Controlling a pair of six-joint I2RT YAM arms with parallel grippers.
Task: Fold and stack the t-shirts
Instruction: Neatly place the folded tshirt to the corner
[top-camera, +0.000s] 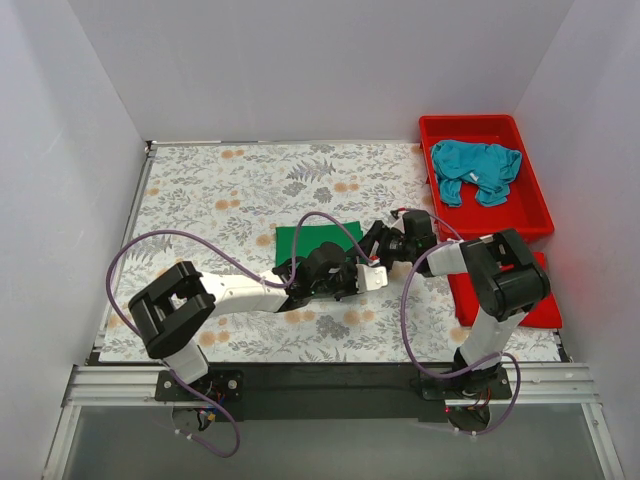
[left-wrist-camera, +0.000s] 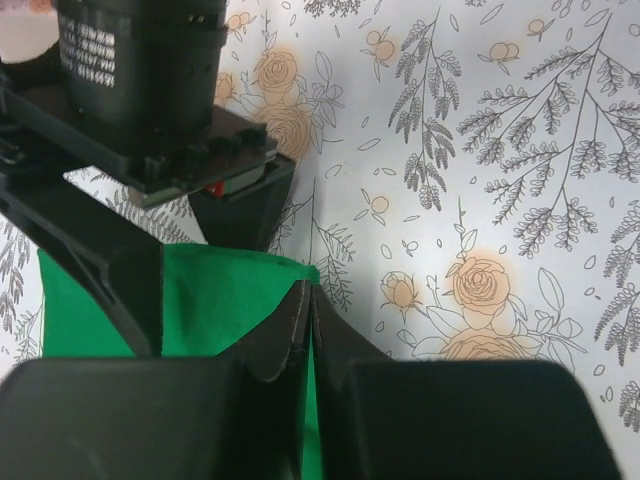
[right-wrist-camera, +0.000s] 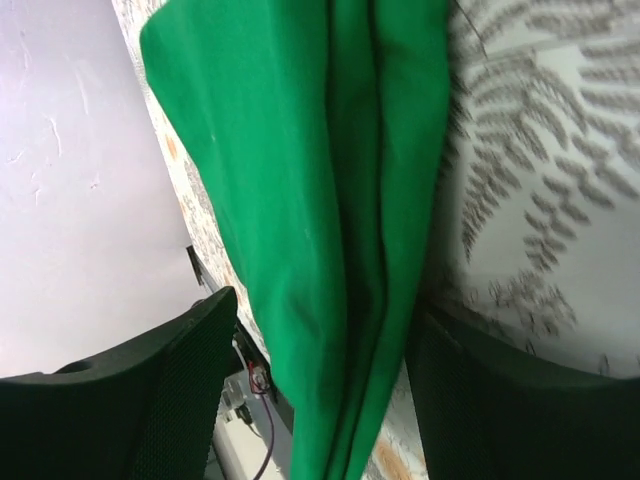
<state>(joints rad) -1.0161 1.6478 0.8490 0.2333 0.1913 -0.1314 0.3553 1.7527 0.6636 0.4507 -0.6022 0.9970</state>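
The bright green t-shirt (top-camera: 303, 241) lies folded into a small rectangle in the middle of the floral table. My left gripper (top-camera: 345, 275) is at its near right corner, and in the left wrist view the gripper (left-wrist-camera: 311, 300) is shut on a thin edge of the green t-shirt (left-wrist-camera: 215, 300). My right gripper (top-camera: 382, 243) is at the shirt's right edge. In the right wrist view the gripper (right-wrist-camera: 325, 310) has a thick bunch of green fabric (right-wrist-camera: 300, 180) between its open fingers. The teal blue t-shirt (top-camera: 475, 170) lies crumpled in the red tub (top-camera: 470, 125).
The red tub stands at the back right corner. A flat red piece (top-camera: 540, 305) lies near the right arm. White walls enclose the table on three sides. Purple cables loop over the arms near the table's front edge (top-camera: 300, 358).
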